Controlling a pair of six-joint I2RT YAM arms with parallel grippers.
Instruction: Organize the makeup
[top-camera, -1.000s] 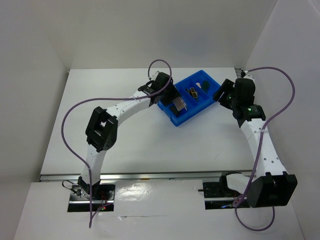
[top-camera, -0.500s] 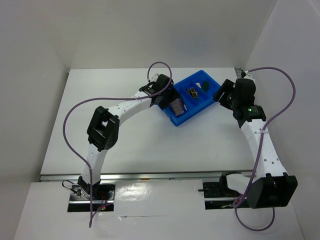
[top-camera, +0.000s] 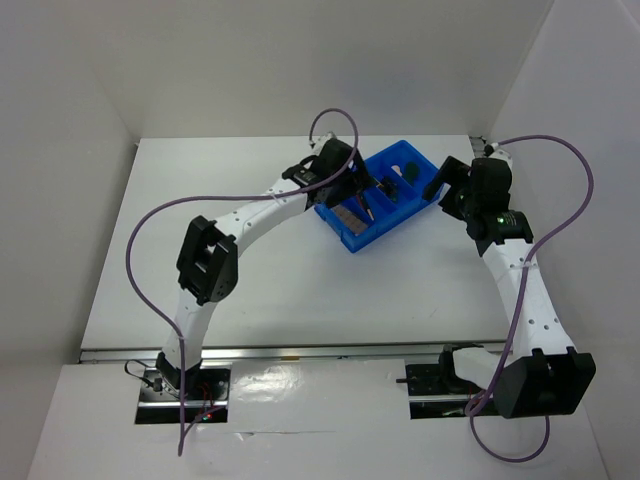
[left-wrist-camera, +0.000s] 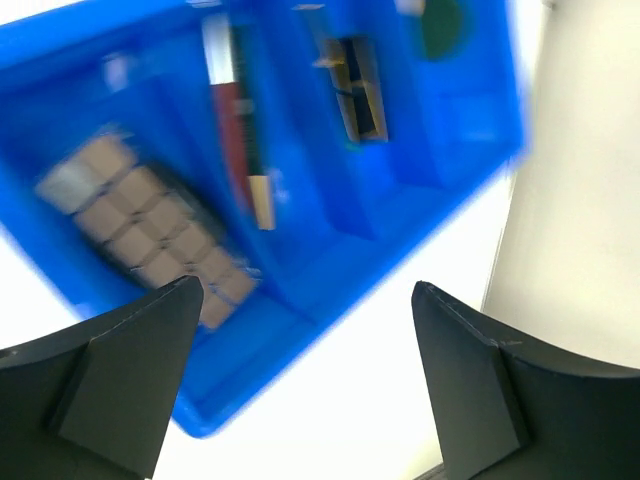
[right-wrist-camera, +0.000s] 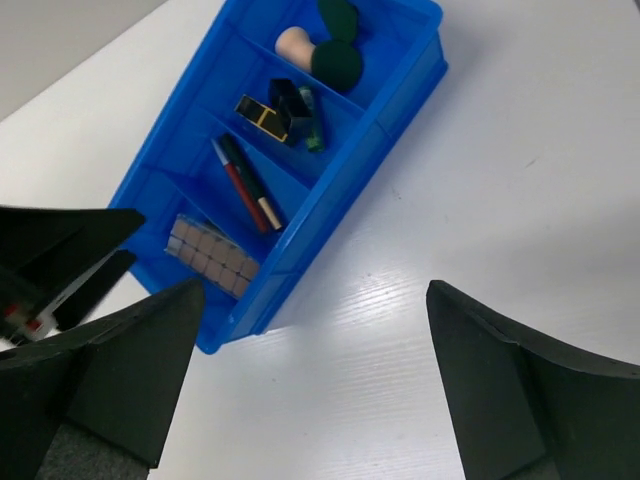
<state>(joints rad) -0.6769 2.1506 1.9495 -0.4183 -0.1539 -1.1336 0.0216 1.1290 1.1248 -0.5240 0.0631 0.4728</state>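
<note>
Blue divided tray (right-wrist-camera: 385, 125) sits on the white table (right-wrist-camera: 480, 200), and all the makeup I can see lies inside it: pinkish glitter strip (right-wrist-camera: 212, 257) in one end compartment, pencils (right-wrist-camera: 245, 185) in the next, gold-black lipsticks (right-wrist-camera: 268, 112) after that, sponges (right-wrist-camera: 325, 45) at the other end. Left gripper (left-wrist-camera: 306, 290) hovers above the strip end, jaws wide apart, holding nothing. Right gripper (right-wrist-camera: 315, 290) hangs beside the tray, also spread and empty.
</note>
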